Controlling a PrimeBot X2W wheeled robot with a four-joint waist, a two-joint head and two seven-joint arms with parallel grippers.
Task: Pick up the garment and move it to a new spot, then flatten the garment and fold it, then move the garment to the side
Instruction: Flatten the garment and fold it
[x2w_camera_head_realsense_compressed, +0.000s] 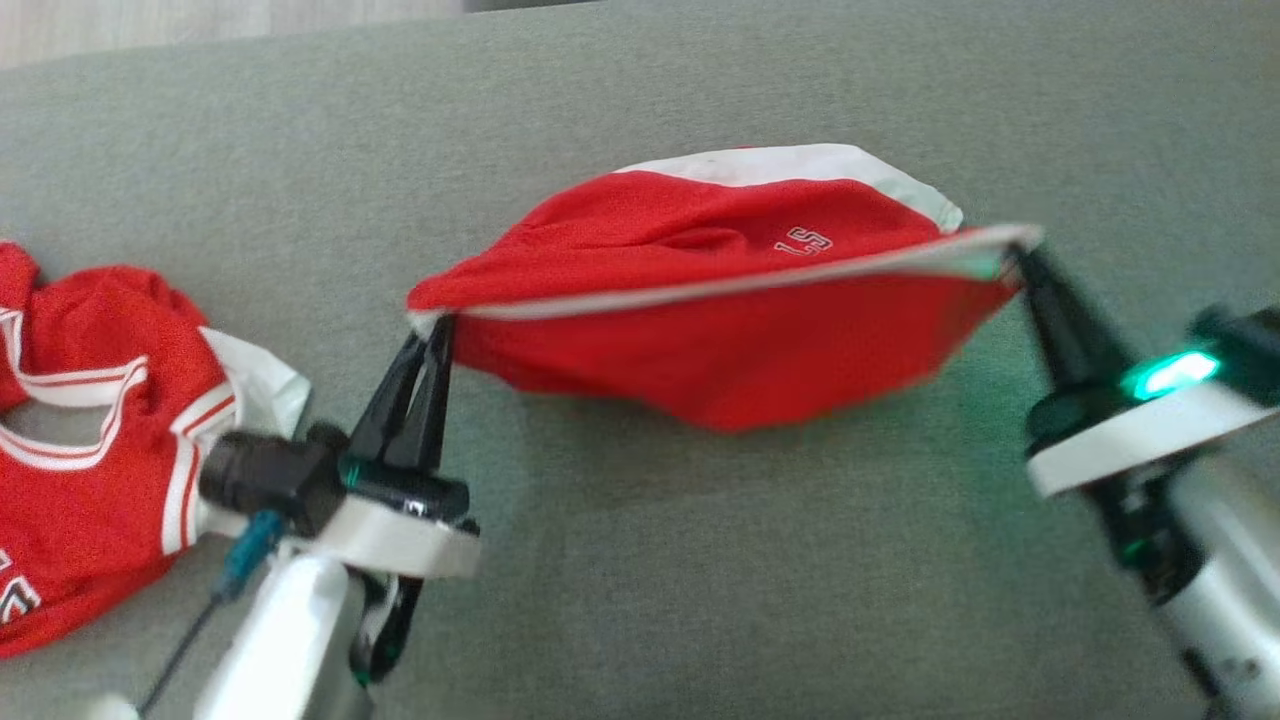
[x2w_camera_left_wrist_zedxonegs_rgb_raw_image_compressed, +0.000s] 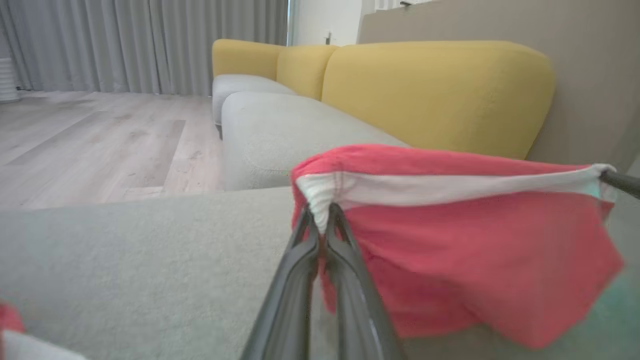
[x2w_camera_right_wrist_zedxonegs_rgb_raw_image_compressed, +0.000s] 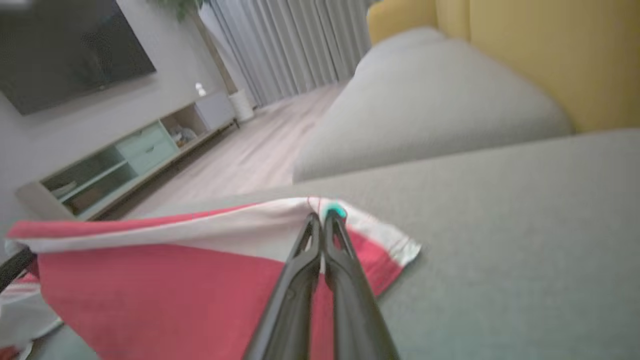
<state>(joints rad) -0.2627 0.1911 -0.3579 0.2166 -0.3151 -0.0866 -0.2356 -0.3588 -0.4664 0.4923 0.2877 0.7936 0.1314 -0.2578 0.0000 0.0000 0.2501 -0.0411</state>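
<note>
The garment (x2w_camera_head_realsense_compressed: 720, 330) is red with a white band and hangs stretched between my two grippers over the grey sofa seat (x2w_camera_head_realsense_compressed: 640, 560). My left gripper (x2w_camera_head_realsense_compressed: 440, 325) is shut on the band's left corner, which bunches at its tips (x2w_camera_left_wrist_zedxonegs_rgb_raw_image_compressed: 322, 212). At the opposite corner my right gripper (x2w_camera_head_realsense_compressed: 1015, 250) is shut on the band too, its fingers (x2w_camera_right_wrist_zedxonegs_rgb_raw_image_compressed: 322, 220) pinching the white hem. The red cloth (x2w_camera_left_wrist_zedxonegs_rgb_raw_image_compressed: 475, 260) sags below the taut band (x2w_camera_right_wrist_zedxonegs_rgb_raw_image_compressed: 175, 235), and its far part with white lettering rests on the seat.
A second red and white jersey (x2w_camera_head_realsense_compressed: 90, 440) lies crumpled on the seat at the left. Yellow back cushions (x2w_camera_left_wrist_zedxonegs_rgb_raw_image_compressed: 435, 95) and a pale grey seat section (x2w_camera_right_wrist_zedxonegs_rgb_raw_image_compressed: 430, 110) stand beyond. Wooden floor (x2w_camera_left_wrist_zedxonegs_rgb_raw_image_compressed: 90, 140) and a low media cabinet (x2w_camera_right_wrist_zedxonegs_rgb_raw_image_compressed: 125, 160) lie past the seat's edge.
</note>
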